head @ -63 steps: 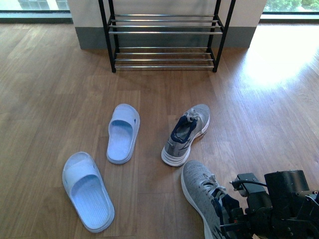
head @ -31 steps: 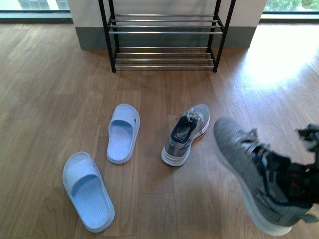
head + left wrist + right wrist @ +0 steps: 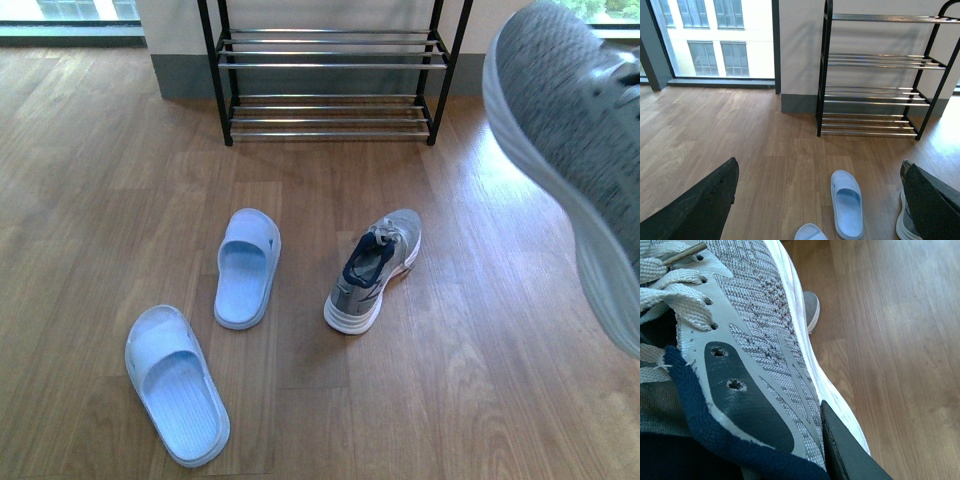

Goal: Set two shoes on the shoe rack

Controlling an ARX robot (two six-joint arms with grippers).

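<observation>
**Front view:** raised sneaker (image 3: 565,120) off the floor (image 3: 500,330), high on the right. The shoe rack (image 3: 330,70) stands at the floor's far edge, against the wall. The second sneaker (image 3: 375,270) lies mid-floor, near one pale blue slide (image 3: 247,265); the other slide (image 3: 175,385) lies nearer the robot.

**Left wrist view:** left gripper (image 3: 820,164) spread wide above the floor, facing the rack.

**Right wrist view:** right gripper (image 3: 805,435) pinching the raised sneaker, with one finger (image 3: 845,450) pressed to its side just above the white sole

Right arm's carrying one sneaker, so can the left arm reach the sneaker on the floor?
Probably yes: the left gripper is open and empty, and the floor sneaker lies apart from the nearer slipper.
</observation>
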